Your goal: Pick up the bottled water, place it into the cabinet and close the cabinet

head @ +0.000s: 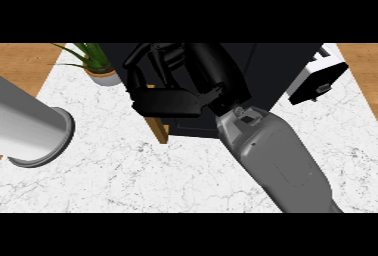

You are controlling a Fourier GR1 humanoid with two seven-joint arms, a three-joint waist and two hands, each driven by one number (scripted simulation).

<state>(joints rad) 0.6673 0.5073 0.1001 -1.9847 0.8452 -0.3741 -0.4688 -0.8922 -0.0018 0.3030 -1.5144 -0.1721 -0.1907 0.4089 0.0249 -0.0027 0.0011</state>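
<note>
Reaching into the dark cabinet (251,75), the right robot hand (159,65) has its fingers curled, but the bottled water is hidden, so what it grips, if anything, cannot be told. A wooden door edge (157,127) stands below the robot hand, ajar. Left of it, a grey cylinder (33,127) stands on the white marble table (148,175); a potted plant (100,62) sits behind. Risk: pulling the forearm back could catch the door.
</note>
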